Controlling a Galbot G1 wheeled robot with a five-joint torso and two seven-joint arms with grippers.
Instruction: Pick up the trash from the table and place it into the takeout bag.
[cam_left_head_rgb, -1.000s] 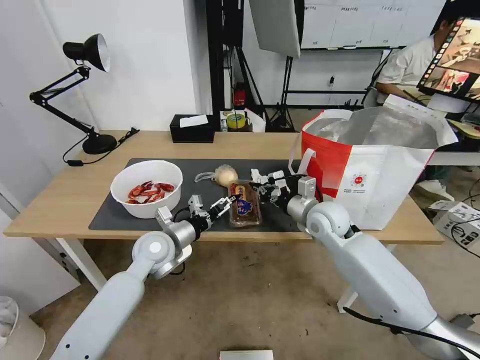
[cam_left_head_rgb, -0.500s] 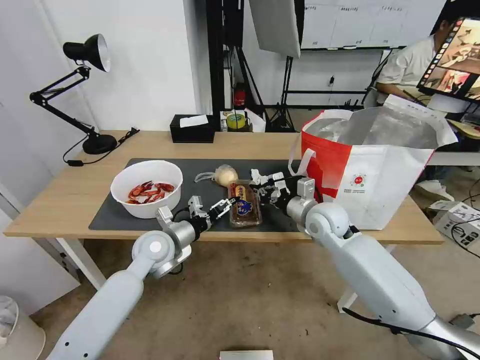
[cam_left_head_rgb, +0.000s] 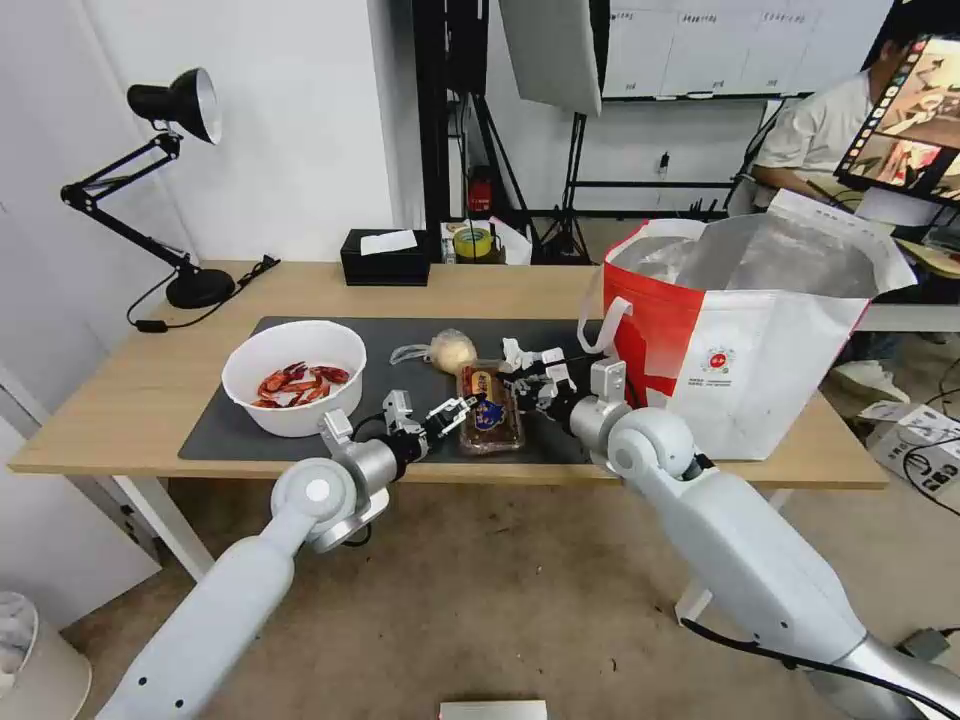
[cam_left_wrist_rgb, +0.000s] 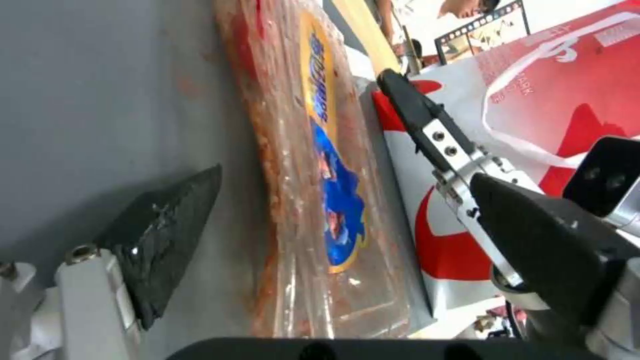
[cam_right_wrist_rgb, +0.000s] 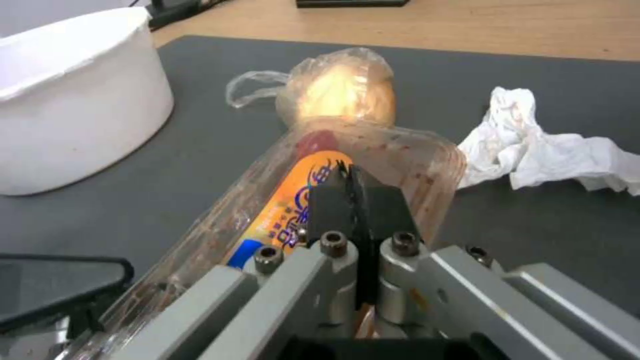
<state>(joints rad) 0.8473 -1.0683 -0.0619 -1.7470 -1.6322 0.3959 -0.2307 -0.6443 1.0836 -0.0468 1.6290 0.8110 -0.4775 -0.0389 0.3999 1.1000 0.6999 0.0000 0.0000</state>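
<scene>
We saw clear hinged plastic food tray (cam_left_head_rgb: 490, 408) lying flat on dark grey mat (cam_left_head_rgb: 230, 425) of light-wood table (cam_left_head_rgb: 120, 400), between both grippers. Left gripper (cam_left_head_rgb: 447, 409), fingers spread apart, was at tray's left edge. Right gripper (cam_right_wrist_rgb: 350, 192) had fingers pressed together over tray's right side; whether it pinched tray, we could not tell. White boxy takeout bag (cam_left_head_rgb: 760, 350) stood just right.

white wall (cam_left_head_rgb: 300, 120) way back behind the claws, black desk lamp (cam_left_head_rgb: 170, 110) off to their far left, black tissue box (cam_left_head_rgb: 385, 258) beyond them by the wall, dark tripods (cam_left_head_rgb: 500, 150) and a whiteboard (cam_left_head_rgb: 720, 45) further back, brownish scuffed floor (cam_left_head_rgb: 500, 600) underneath
</scene>
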